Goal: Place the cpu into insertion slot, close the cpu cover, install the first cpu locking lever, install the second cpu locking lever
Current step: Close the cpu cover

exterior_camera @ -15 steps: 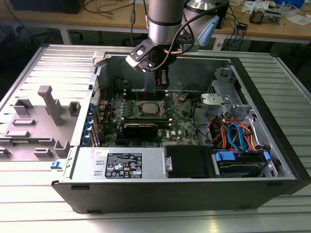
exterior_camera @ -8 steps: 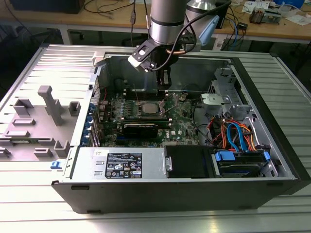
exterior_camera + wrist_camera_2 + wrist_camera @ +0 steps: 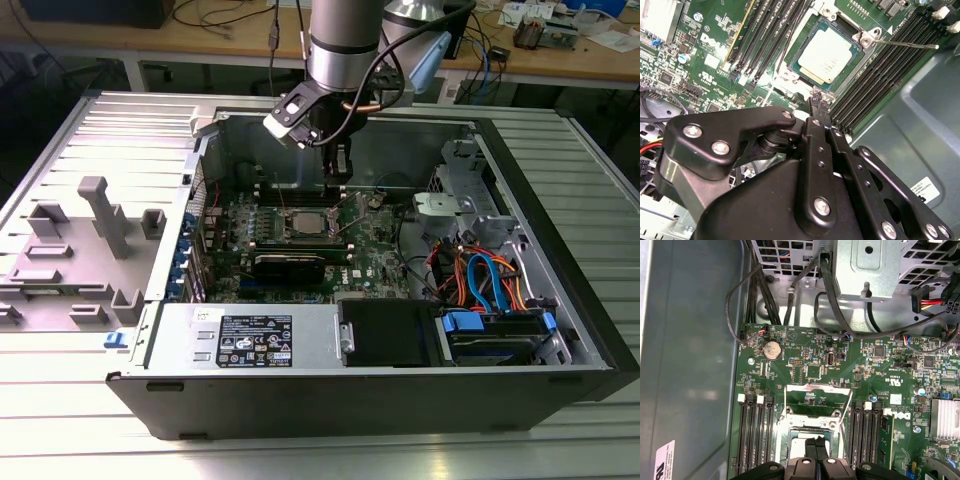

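The cpu (image 3: 826, 55), a small square chip with a silvery top, lies flat in the insertion slot (image 3: 790, 74) on the green board. In the exterior view the cpu (image 3: 305, 224) sits mid-board inside the open computer case. The cpu cover (image 3: 795, 388) appears tilted up, with the board showing through its window. A thin metal locking lever (image 3: 905, 45) sticks out sideways from the socket corner. My gripper (image 3: 817, 105) hangs just above the socket's edge, its black fingertips (image 3: 812, 446) pressed together on nothing.
Long black memory slots (image 3: 875, 75) flank the socket on both sides. Cables and a metal drive cage (image 3: 867, 270) lie beyond the board. A finned heatsink (image 3: 945, 417) stands nearby. In the exterior view, a black drive box (image 3: 385, 332) and a grey fixture (image 3: 100, 215) sit outside the board.
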